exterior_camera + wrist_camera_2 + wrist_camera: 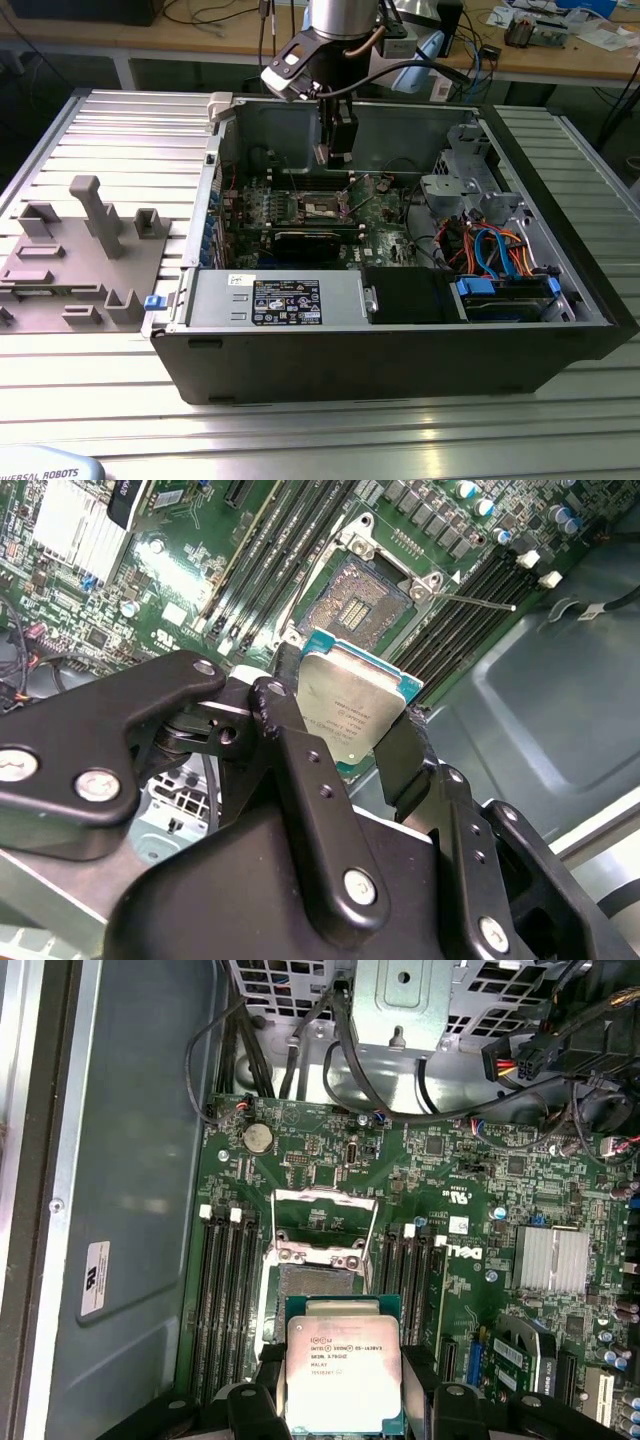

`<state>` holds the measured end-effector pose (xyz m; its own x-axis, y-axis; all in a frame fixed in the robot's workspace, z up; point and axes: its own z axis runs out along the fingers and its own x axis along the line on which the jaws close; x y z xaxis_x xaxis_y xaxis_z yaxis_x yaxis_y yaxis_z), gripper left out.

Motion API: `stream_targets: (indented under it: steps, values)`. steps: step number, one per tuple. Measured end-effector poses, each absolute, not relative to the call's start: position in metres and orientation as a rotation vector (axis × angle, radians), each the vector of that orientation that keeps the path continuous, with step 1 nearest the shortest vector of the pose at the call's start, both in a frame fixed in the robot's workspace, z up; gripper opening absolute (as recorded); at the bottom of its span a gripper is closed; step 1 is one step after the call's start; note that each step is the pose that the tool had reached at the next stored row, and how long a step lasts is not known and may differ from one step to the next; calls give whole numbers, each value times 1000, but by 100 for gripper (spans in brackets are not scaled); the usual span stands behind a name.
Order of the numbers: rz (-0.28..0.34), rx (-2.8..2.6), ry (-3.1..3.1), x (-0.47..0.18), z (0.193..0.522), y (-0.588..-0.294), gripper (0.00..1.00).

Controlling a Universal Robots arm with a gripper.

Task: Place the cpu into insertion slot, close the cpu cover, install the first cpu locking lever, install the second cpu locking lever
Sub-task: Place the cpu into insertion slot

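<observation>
**Chip held over the open socket**

The pincer (348,735) is clamped on the cpu (352,685) by two opposite edges. The chip's metal top faces the wrist cameras, and it hangs above the green board (480,1160) without touching it. Beyond it the insertion slot (310,1285) lies bare, partly hidden behind the chip in the first wrist view. Further on, the cpu cover (325,1196) stands hinged up. Likely trouble: a chip lowered tilted or off-square could bend the contacts, a slack edge grip could let it drop askew, and the raised cover might snag a finger

Silvery-grey cpu (344,1372) (green edging), black claw (340,735).
</observation>
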<state>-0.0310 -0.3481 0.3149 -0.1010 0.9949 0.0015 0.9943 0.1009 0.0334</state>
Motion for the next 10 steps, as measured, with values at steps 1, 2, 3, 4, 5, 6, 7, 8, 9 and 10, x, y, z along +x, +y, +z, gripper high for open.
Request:
stream_targets:
  steps: [1,2,3,4,5,6,7,8,9,10]
  values:
    - [40,2095,2312,-31,315,-348,54]
    - [40,2097,2310,-31,315,-348,54]
    - [40,2100,2308,-31,315,-348,54]
    - [40,2104,2304,-31,315,-348,54]
    - [40,2108,2300,-31,315,-348,54]
    - [40,2111,2297,-31,315,-348,54]
    - [39,2117,2291,-31,315,-348,54]
    - [39,2123,2285,-31,315,-348,54]
    - [38,2128,2281,-31,315,-348,54]
    - [38,2131,2277,-31,315,-348,54]
